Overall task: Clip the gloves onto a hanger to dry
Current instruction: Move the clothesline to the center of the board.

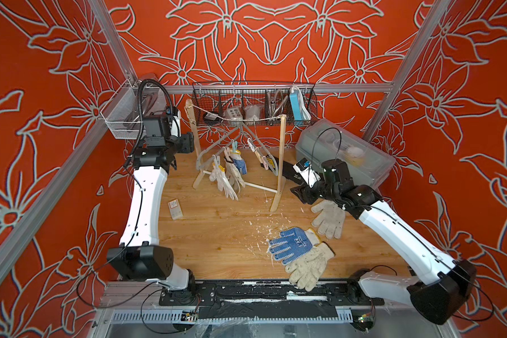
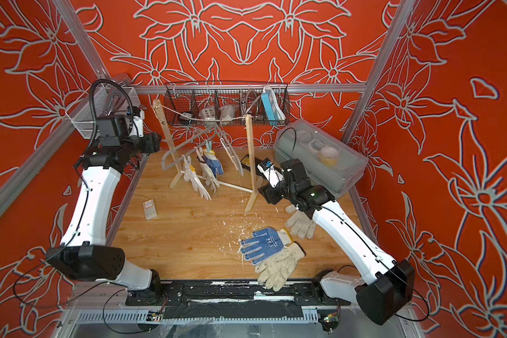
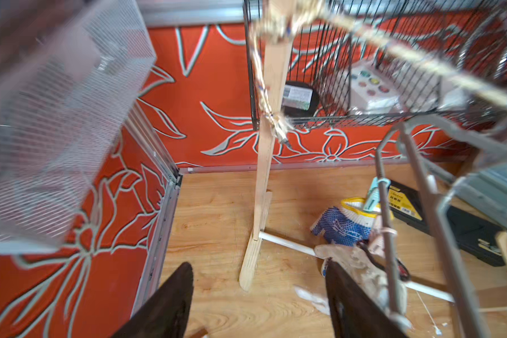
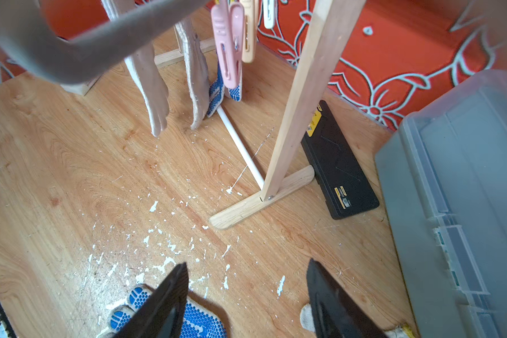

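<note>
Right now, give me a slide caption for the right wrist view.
Open right end effector over the wooden tabletop, facing off-white knit gloves hanging below a grey plastic hanger.

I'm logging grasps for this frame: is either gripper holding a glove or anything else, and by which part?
Nothing is held. The left gripper and the right gripper both stand open and empty.

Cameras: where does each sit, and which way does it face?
Both top views: overhead, facing down at the table; left arm and right arm show.
Left wrist: on its arm, facing the rack's post; open left hand shows.
Right wrist: on its arm, facing the table; open right hand shows.
All share the hanging blue-dotted glove.
</note>
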### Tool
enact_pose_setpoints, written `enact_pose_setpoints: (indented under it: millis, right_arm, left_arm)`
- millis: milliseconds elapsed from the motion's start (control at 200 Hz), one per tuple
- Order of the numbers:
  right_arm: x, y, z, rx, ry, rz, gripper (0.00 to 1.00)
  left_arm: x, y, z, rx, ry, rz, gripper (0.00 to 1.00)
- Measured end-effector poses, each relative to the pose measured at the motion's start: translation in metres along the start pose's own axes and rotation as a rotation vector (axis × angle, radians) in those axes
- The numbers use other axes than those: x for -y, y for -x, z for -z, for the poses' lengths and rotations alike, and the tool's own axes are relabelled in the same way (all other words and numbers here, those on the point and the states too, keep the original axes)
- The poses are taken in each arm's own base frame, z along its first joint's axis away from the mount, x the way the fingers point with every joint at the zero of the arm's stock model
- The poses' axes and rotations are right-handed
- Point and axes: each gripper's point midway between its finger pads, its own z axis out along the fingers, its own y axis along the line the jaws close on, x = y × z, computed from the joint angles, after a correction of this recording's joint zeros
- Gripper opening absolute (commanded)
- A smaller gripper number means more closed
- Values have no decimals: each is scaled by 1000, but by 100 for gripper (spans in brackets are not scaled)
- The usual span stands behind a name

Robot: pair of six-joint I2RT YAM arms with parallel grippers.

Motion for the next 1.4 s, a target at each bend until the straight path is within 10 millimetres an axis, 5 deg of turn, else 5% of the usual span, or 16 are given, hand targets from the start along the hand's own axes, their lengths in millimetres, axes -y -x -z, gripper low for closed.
enact_pose_setpoints:
  millis: [230, 430, 646, 1226, 1401]
  right_arm:
    - [4, -15, 10, -6, -25, -13, 69]
    - [9, -18, 15, -4, -41, -24, 69]
    - [10, -19, 15, -1, -31, -31, 69]
    - [4, -21, 11, -9, 18, -36, 69]
    - [3, -21, 11, -8, 29, -37, 68]
  left_arm:
    - [-12, -18, -60, -24, 6, 19, 71]
    - [-22, -6, -80, 52, -37, 22, 71]
    - [-3, 2, -97, 115, -165, -30, 68]
    - [9, 4, -107, 158, -254, -129, 12]
    - [8, 4, -107, 164, -258, -149, 3]
